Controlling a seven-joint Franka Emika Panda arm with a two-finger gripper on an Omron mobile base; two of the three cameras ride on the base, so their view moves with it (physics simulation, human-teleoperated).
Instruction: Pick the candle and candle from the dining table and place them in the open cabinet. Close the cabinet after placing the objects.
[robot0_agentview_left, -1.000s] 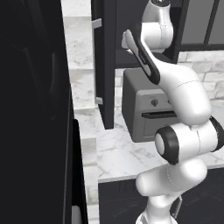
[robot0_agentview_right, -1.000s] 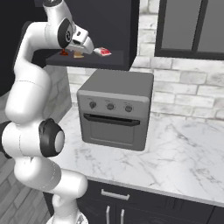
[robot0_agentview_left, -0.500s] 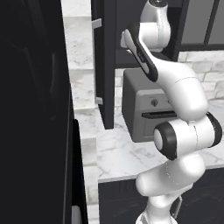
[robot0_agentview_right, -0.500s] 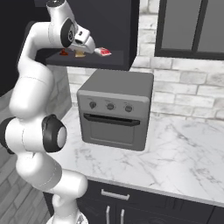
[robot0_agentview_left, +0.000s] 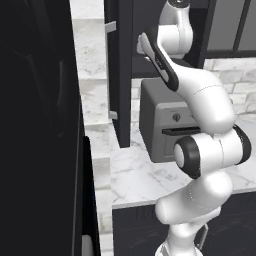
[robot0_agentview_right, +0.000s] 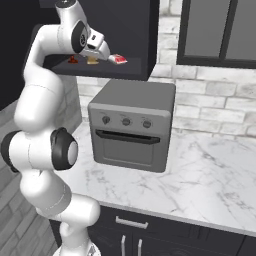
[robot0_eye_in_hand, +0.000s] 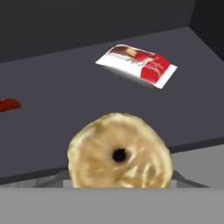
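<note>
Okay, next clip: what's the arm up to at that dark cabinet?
The white arm is reaching up into the open dark cabinet above the countertop oven. Its pincer is at the shelf, with a round tan candle right in front of the hand camera. A red-and-white packet and a small red item lie on the shelf. The door stands open.

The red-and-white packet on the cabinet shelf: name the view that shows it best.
The hand view: the packet lies flat and unobstructed on the dark shelf. The right base view shows it small towards the back of the shelf.

Tan candle, red-and-white packet, dark charcoal cabinet, grey oven.
</note>
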